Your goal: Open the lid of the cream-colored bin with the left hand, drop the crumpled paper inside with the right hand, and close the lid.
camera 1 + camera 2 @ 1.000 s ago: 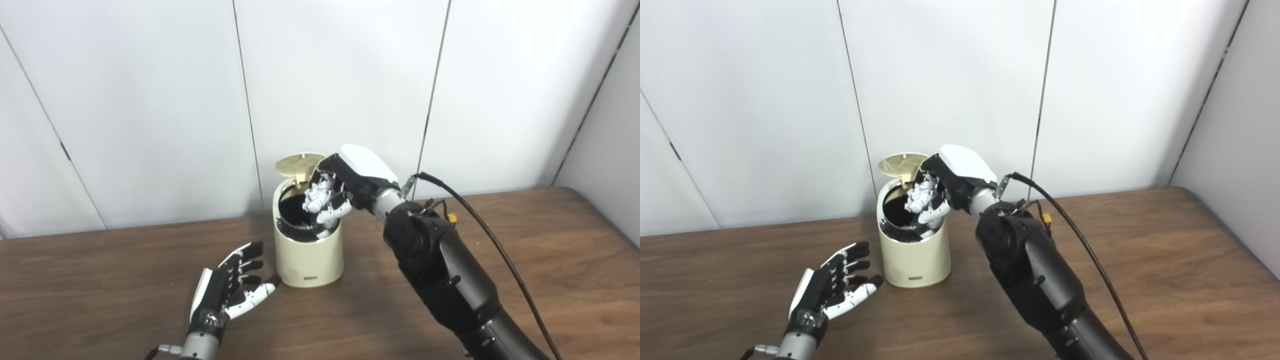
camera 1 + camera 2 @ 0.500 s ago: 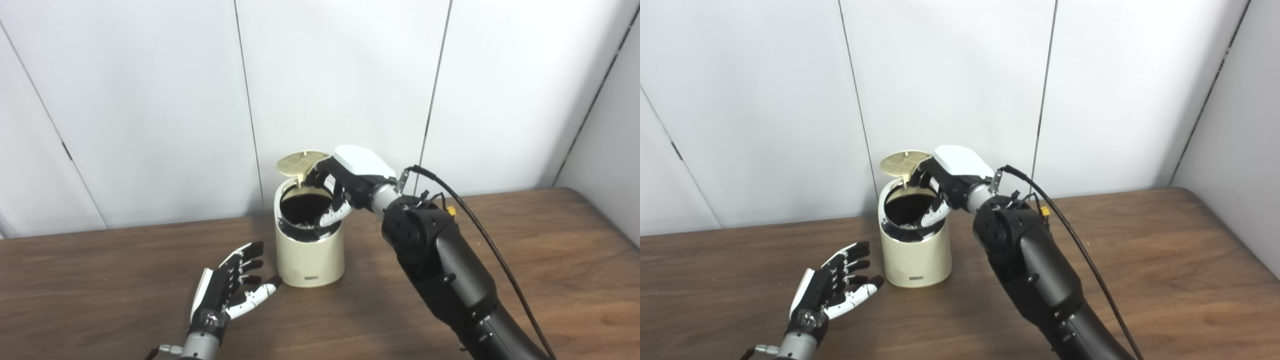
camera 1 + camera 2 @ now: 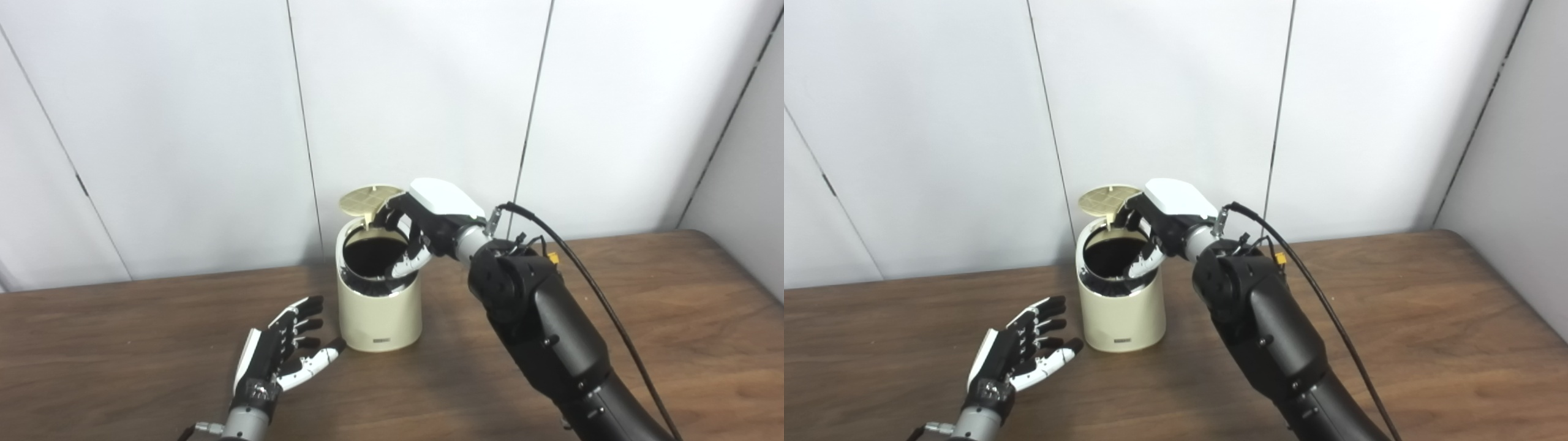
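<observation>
The cream-colored bin point(image 3: 380, 312) stands on the wooden table near the back wall. Its round lid point(image 3: 369, 198) is tipped up at the rear, and the dark inside shows. No crumpled paper is in view. My right hand point(image 3: 422, 229) hovers over the bin's right rim with its fingers curled and nothing in it. My left hand point(image 3: 278, 358) hovers low over the table just left of the bin's base, open, palm turned toward the bin, thumb tip close to the bin wall.
A black cable point(image 3: 588, 282) runs along my right arm. White wall panels stand right behind the bin. Bare wood table point(image 3: 674, 343) stretches to the right and to the left point(image 3: 110, 355) of the bin.
One second ago my right hand held the crumpled paper over the opening. The paper has since dropped out of sight into the bin and the hand's fingers have opened a little. My left hand has not moved.
</observation>
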